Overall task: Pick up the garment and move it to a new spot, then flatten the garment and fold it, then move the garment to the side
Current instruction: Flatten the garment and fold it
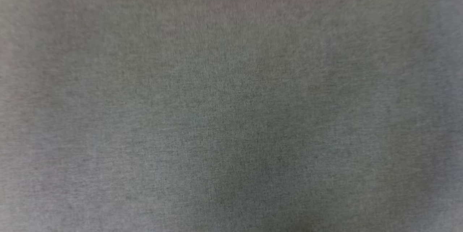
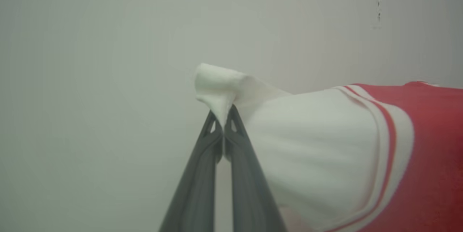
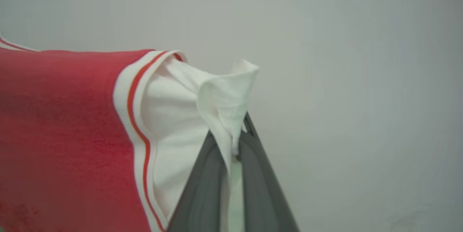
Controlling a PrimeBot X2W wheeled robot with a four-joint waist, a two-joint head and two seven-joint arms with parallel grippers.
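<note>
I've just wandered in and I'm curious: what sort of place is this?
Probably a plain indoor test room, though little shows: a bare pale wall, a blurred grey woven-looking surface, and a red-and-white garment pinched at its sleeves by the left gripper and right gripper.

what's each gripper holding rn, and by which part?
Both hold the garment: left gripper pinches a bunch of one white sleeve, right gripper the other white sleeve.

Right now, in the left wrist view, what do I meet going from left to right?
pale backdrop → left gripper, shut on the sleeve tip → garment's white sleeve → red-striped white trim → red body
</note>
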